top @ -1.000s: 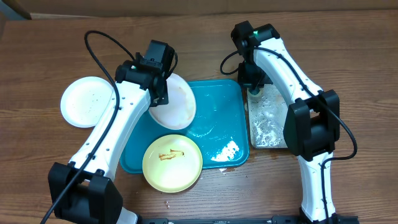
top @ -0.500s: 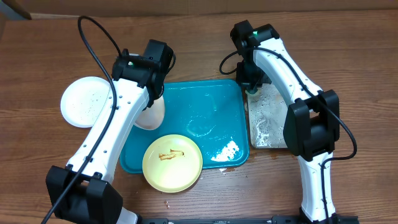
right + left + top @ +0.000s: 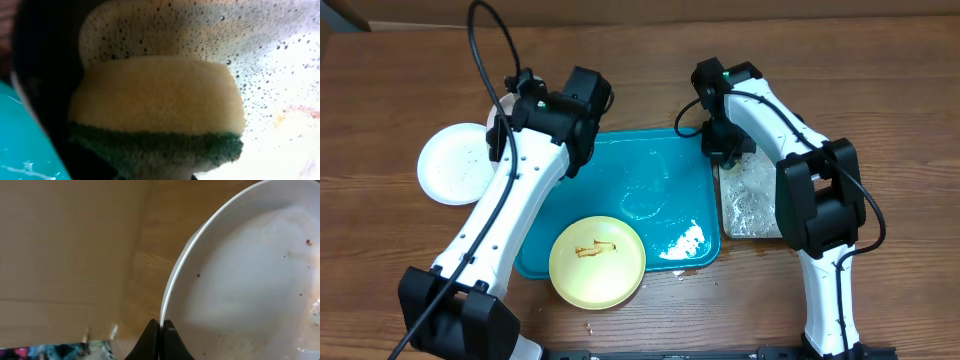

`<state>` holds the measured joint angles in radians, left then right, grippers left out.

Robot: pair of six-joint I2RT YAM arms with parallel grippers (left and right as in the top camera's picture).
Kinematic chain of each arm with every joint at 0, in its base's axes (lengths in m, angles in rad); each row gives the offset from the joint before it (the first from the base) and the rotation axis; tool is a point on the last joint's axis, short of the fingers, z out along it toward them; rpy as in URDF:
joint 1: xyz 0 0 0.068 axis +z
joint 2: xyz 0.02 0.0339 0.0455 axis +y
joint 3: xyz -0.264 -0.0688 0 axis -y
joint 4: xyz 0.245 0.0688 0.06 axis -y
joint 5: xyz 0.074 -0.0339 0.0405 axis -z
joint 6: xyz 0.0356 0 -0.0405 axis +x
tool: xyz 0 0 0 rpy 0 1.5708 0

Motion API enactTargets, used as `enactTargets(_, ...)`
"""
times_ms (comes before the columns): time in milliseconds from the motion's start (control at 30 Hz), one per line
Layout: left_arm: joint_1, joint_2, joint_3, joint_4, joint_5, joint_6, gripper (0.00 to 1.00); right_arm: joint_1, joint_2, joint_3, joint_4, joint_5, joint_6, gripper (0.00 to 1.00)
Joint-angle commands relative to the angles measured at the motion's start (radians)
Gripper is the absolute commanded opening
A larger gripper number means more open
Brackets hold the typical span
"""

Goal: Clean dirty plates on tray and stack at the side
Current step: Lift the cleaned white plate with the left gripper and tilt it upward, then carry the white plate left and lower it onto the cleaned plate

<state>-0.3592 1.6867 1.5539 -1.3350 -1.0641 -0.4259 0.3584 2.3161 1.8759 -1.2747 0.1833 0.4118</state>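
Observation:
My left gripper [image 3: 161, 328] is shut on the rim of a white plate [image 3: 250, 275] with small brown specks, held tilted over the wooden table. In the overhead view my left arm hides that plate. A second white plate [image 3: 448, 165] lies on the table left of the teal tray [image 3: 650, 170]. A pale yellow-green plate [image 3: 597, 262] with a brown smear sits on the tray's front edge. My right gripper [image 3: 725, 148] is shut on a yellow and green sponge [image 3: 157, 100] at the far end of the silver tray [image 3: 752, 200].
The silver tray of foamy water stands right of the teal tray. A patch of white foam [image 3: 685, 240] lies in the teal tray's front right corner. A cardboard wall [image 3: 640, 8] runs along the table's back edge.
My left arm has swung the held white plate off the teal tray toward the left, and it is now hidden under the arm. The right gripper with the sponge has moved lower.

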Motion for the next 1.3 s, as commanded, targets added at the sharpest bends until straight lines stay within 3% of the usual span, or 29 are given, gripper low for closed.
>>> enactTargets(0,-0.028,-0.019,0.029,0.010,-0.169,0.034,0.04,-0.001,0.002,-0.004,0.006,-0.006,0.000,0.04)
enactTargets(700,-0.112,-0.019,0.028,0.303,-0.414,0.382,0.04,-0.001,0.002,-0.004,-0.005,-0.006,-0.015,0.04)
enactTargets(1267,-0.130,-0.019,0.028,0.320,-0.429,0.397,0.04,-0.001,0.002,-0.004,-0.007,-0.006,-0.015,0.04)
